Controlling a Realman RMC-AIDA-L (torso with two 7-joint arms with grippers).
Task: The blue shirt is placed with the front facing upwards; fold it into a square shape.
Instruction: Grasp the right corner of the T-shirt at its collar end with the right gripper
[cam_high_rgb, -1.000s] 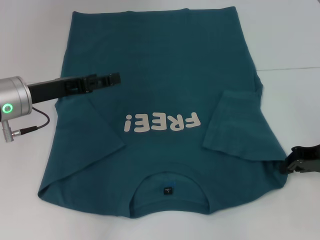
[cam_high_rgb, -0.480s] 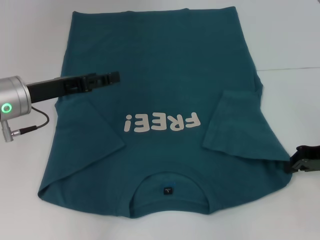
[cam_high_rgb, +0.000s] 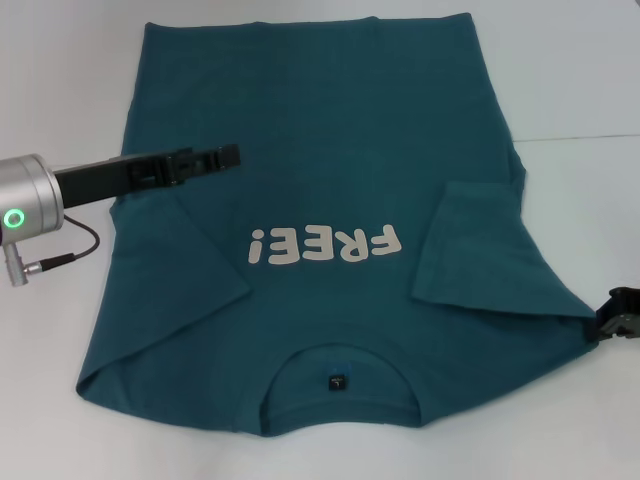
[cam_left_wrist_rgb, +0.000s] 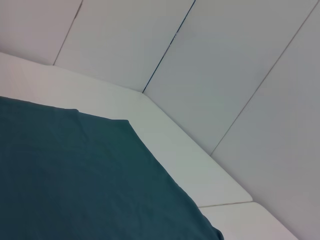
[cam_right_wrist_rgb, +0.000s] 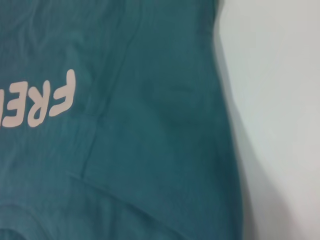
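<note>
The blue shirt lies flat on the white table with its front up, collar nearest me. White "FREE!" lettering crosses the chest and a small dark neck tag shows inside the collar. Both sleeves are folded inward, the left sleeve and the right sleeve resting on the body. My left gripper hovers over the shirt's left half, above the folded sleeve. My right gripper grips the shirt's right shoulder edge, mostly cut off by the frame. The right wrist view shows the shirt and part of the lettering.
White table surrounds the shirt on all sides, with a seam line at the right. In the left wrist view the shirt's hem corner lies near the table's far edge, with white wall panels behind it.
My right gripper has drawn back to the right, pulling the shirt's shoulder edge along, and nearly out of view. The left arm has stayed in place.
</note>
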